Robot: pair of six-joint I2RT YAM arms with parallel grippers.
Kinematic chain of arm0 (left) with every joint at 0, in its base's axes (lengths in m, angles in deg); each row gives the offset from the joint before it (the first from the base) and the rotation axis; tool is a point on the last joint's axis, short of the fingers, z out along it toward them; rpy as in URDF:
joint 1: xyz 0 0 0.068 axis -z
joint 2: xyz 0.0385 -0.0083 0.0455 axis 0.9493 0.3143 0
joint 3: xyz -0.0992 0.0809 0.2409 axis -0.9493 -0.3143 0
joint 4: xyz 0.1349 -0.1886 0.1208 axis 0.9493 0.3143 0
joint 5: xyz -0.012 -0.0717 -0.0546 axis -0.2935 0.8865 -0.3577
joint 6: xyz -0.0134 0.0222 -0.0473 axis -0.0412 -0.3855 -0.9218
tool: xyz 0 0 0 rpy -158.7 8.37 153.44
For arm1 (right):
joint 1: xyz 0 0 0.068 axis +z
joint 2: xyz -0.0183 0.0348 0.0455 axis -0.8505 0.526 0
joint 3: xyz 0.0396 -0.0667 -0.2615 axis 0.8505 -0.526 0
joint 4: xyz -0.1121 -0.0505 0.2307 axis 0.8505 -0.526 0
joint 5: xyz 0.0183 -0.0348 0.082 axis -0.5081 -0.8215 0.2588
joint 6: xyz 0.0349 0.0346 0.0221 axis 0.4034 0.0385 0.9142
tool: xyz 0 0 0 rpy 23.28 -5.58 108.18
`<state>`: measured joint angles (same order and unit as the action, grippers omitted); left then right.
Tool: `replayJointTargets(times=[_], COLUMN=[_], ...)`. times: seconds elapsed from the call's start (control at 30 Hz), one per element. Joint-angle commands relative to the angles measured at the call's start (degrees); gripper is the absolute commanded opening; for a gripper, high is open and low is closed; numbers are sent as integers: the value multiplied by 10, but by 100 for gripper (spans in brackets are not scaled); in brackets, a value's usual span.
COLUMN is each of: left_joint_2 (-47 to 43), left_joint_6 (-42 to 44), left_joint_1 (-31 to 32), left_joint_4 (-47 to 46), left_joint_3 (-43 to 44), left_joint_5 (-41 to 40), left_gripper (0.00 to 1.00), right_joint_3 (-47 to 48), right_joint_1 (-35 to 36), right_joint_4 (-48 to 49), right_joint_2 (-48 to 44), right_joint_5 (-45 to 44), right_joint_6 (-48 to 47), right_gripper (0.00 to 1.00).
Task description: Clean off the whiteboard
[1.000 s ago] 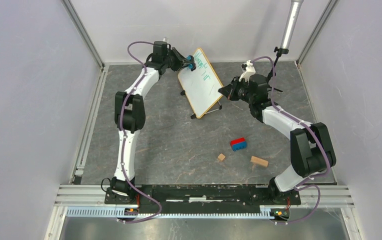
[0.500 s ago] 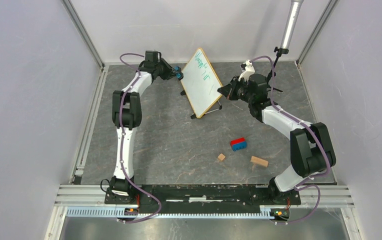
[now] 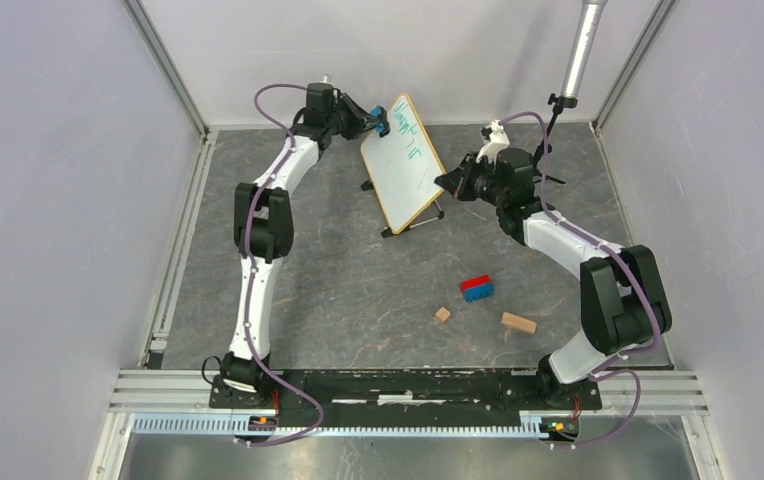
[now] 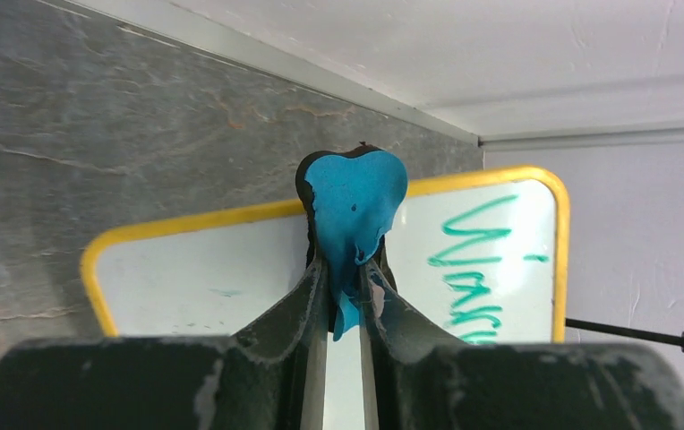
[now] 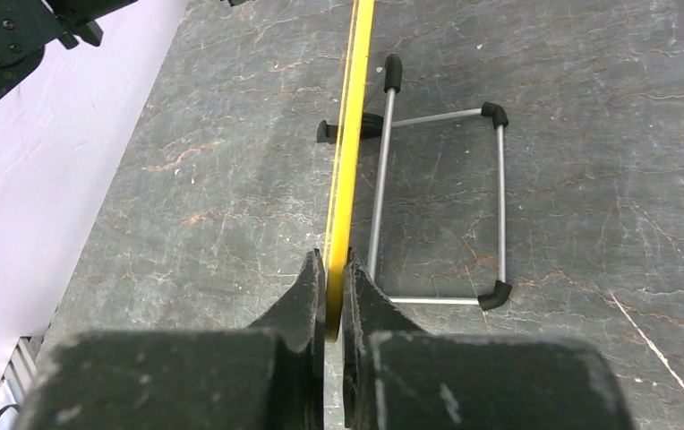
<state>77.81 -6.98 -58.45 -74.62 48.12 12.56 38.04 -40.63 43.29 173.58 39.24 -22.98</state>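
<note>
Seemingly touching whiteboard [image 4: 231, 269], left fingers [image 4: 285, 313] grip eraser [image 4: 354, 193].

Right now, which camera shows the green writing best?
The left wrist camera: the writing is big and close on the board. The top camera shows it tiny. The right wrist camera sees only the board's yellow edge, no writing.

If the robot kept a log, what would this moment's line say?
left claw: shut on blue pad, by whiteboard top edge | right claw: shut on whiteboard frame | green writing: not yet erased
</note>
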Motion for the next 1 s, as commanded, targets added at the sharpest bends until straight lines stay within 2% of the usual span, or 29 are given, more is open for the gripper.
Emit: replayJointTargets(times=[0.0, 0.5, 0.63, 0.8, 0.97], left_joint_2=[-54, -38, -41, -80, -157], left_joint_6=[-15, -27, -29, 17, 55], left_joint_1=[30, -51, -43, -10, 43], left_joint_4=[-46, -75, -82, -42, -37], left_joint_3=[-19, -194, -194, -160, -219], left_joint_5=[36, 28, 34, 20, 0], left_gripper=[23, 21, 21, 21, 21], right_joint_3=[7, 4, 7, 8, 8], right_joint_1=[28, 30, 31, 32, 32], right_joint_4=[-29, -25, -24, -26, -25], right_joint_2=[9, 12, 15, 15, 17], right_joint_5=[58, 62, 62, 61, 59], right_joint_6=[-51, -50, -49, -50, -50], right_gripper=[0, 0, 0, 0, 0])
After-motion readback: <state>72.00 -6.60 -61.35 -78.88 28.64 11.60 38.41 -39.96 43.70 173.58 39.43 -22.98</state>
